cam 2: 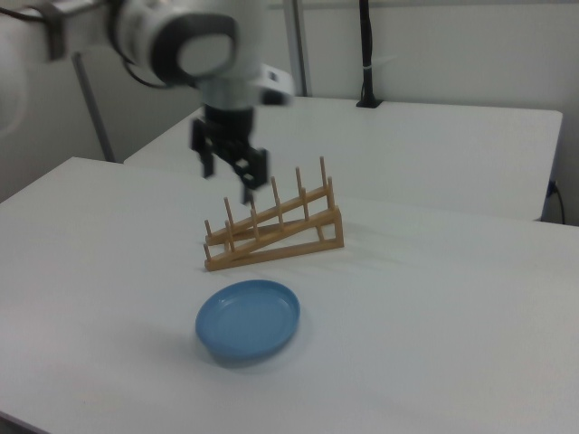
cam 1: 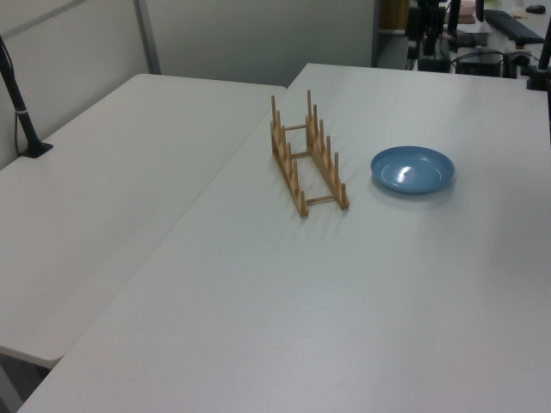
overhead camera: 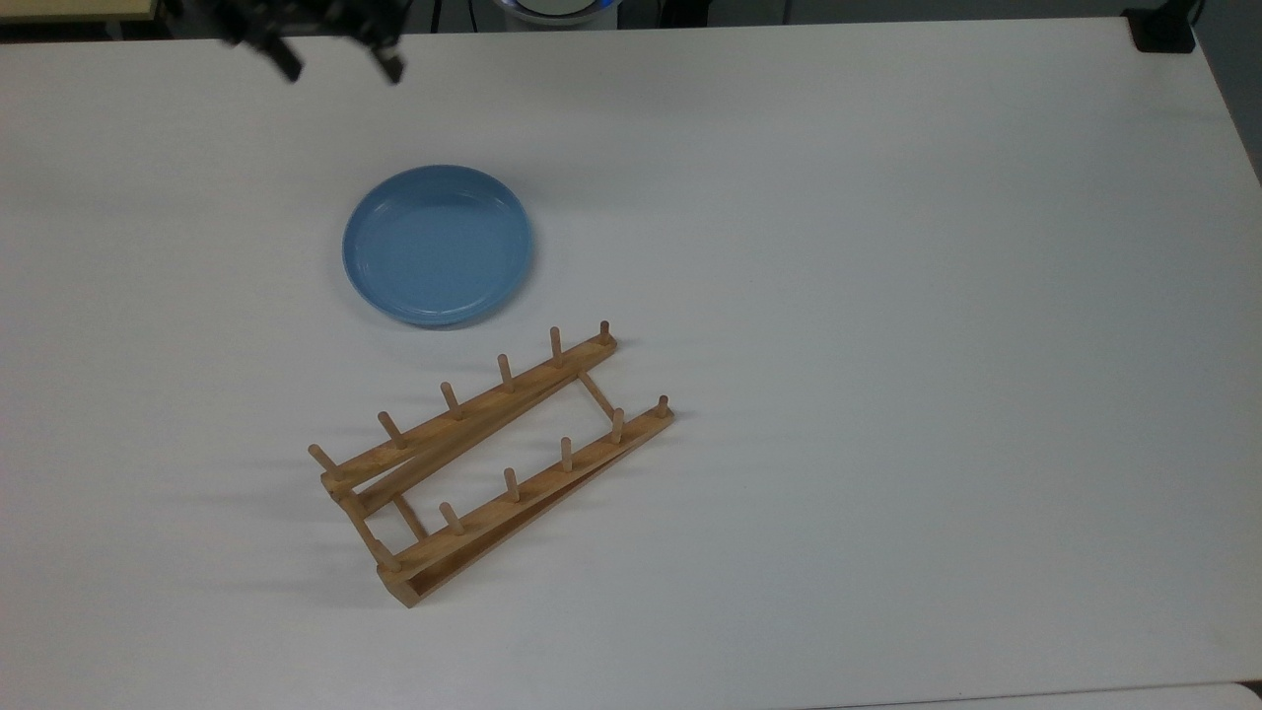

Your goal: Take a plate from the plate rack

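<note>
The light-blue plate (overhead camera: 438, 245) lies flat on the white table, apart from the plate rack (overhead camera: 493, 463), which stands empty just below it in the top view. My gripper (overhead camera: 340, 67) hangs open and empty near the top view's upper edge, well clear of the plate. In the right view the gripper (cam 2: 231, 176) is raised above the table, in front of the plate rack (cam 2: 276, 231), and the plate (cam 2: 248, 320) rests nearer the camera. The left view has the plate (cam 1: 412, 169) to the right of the plate rack (cam 1: 308, 155).
A black clamp base (overhead camera: 1163, 30) sits at the table's corner at the top view's upper right. A second white table (cam 1: 112, 189) adjoins on the left view's left, with a black pole (cam 1: 21, 112) on it.
</note>
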Available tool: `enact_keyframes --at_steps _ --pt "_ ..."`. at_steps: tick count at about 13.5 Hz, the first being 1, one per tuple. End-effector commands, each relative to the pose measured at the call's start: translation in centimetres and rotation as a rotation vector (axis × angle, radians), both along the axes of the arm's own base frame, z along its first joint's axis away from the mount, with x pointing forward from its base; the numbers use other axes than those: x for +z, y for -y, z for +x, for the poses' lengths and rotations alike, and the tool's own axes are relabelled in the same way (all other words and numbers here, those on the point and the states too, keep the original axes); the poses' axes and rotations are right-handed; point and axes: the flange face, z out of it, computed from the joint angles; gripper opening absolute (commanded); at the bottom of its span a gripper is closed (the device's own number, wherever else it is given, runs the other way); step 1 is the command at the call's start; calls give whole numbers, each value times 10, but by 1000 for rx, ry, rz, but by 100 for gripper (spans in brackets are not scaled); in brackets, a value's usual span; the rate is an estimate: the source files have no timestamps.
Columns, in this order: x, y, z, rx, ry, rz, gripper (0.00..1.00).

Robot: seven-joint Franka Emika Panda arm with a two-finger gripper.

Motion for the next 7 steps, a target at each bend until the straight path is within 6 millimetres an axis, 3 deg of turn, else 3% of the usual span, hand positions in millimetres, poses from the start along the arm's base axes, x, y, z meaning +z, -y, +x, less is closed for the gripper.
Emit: enact_keyframes --at_steps 1,4,7 --pt "27 -67 -25 -90 -69 -83 100" --pt "50 -113 -40 -93 -68 -110 100" --pt "50 -137 -38 -61 -55 -139 100"
